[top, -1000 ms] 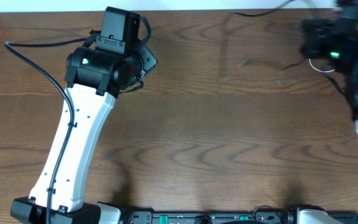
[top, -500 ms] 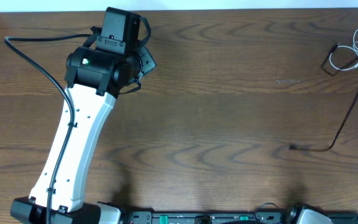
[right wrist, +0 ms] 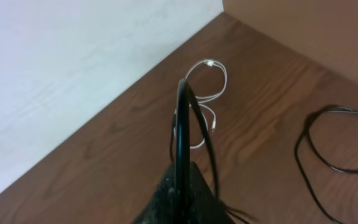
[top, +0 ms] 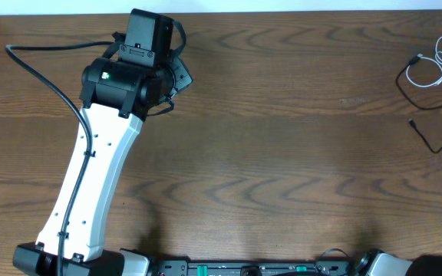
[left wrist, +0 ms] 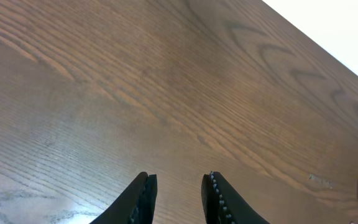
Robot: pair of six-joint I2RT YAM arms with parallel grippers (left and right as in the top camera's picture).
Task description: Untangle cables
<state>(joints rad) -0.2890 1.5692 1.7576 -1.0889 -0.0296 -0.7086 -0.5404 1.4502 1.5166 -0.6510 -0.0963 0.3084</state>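
Note:
The white cable (top: 409, 74) lies in loose loops at the table's far right; the right wrist view shows it (right wrist: 211, 92) on the wood beyond my fingers. The black cable (top: 425, 137) bends in a V near the right edge and runs off the frame. My right gripper (right wrist: 182, 173) is shut on the black cable, which rises from the jaws in an upright loop (right wrist: 181, 118); more of it curls on the table (right wrist: 309, 158). That arm is outside the overhead view. My left gripper (left wrist: 179, 185) hovers open over bare wood at the far left (top: 181, 75), with nothing between its fingers.
The table's back edge meets a white surface (right wrist: 73, 68). A brown wall or box (right wrist: 316, 31) stands behind the right corner. The left arm's white link (top: 90, 184) and its black supply wire (top: 48, 88) cross the left side of the table.
My right arm has left the overhead view to the right, dragging the black cable with it. The left arm has not moved.

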